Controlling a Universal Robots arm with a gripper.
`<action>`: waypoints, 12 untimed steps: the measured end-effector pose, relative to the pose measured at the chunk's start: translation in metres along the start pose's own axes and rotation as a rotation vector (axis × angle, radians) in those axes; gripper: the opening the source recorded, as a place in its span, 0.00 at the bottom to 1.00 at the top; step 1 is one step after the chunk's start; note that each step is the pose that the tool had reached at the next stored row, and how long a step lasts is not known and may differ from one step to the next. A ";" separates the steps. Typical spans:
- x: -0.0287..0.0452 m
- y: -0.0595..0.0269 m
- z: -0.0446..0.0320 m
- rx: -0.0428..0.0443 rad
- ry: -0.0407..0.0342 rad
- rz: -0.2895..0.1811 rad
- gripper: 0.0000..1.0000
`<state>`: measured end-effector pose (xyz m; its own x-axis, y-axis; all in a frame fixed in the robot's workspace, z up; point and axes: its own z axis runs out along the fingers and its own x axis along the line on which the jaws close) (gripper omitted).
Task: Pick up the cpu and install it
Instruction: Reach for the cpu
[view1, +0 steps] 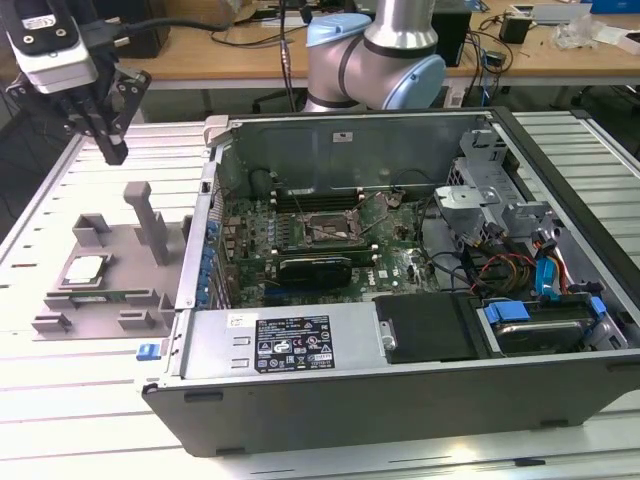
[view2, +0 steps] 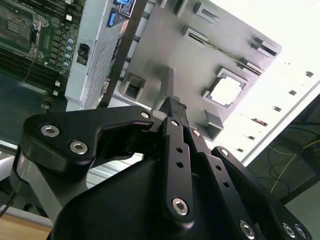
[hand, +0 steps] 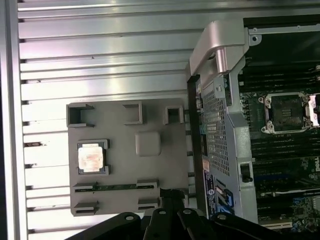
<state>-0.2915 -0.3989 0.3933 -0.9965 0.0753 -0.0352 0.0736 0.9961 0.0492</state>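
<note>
Grey plastic forms the parts holder (view1: 128, 262), which stands on the slatted metal table (view1: 60, 400) just beside the open computer case (view1: 400, 400); the cpu (view1: 85, 268) lies flat in a square recess of that holder, silvery lid up, on the holder's side away from the case. A green memory stick (view1: 108, 294) lies in a slot of the holder just beside the chip, and a tall post (view1: 148, 222) rises from the holder nearer the case. The gripper (view1: 113, 152) hangs above the holder, well apart from the chip, its fingers (view1: 105, 140) drawn together at the tips with nothing between them. I judge the work to be at the approach: the cpu is untouched and the motherboard socket (view1: 325, 228), inside the case on the far side of its wall from the holder, looks bare. To do this reach well, the fingers would have to spread wider than the chip while high above the holder, the wrist should centre over the recess and square itself to two opposite chip edges, and the descent should run straight down, clear of the post and the memory stick, so the chip is gripped level
</note>
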 end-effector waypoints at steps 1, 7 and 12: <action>0.0031 -0.0002 -0.0001 0.0000 -0.0003 0.000 0.11; 0.0223 -0.0016 -0.0009 -0.0001 -0.0023 0.000 0.11; 0.0321 -0.0023 -0.0012 -0.0004 -0.0033 0.000 0.11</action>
<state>-0.3237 -0.3988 0.3932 -0.9964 0.0754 -0.0385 0.0735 0.9961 0.0495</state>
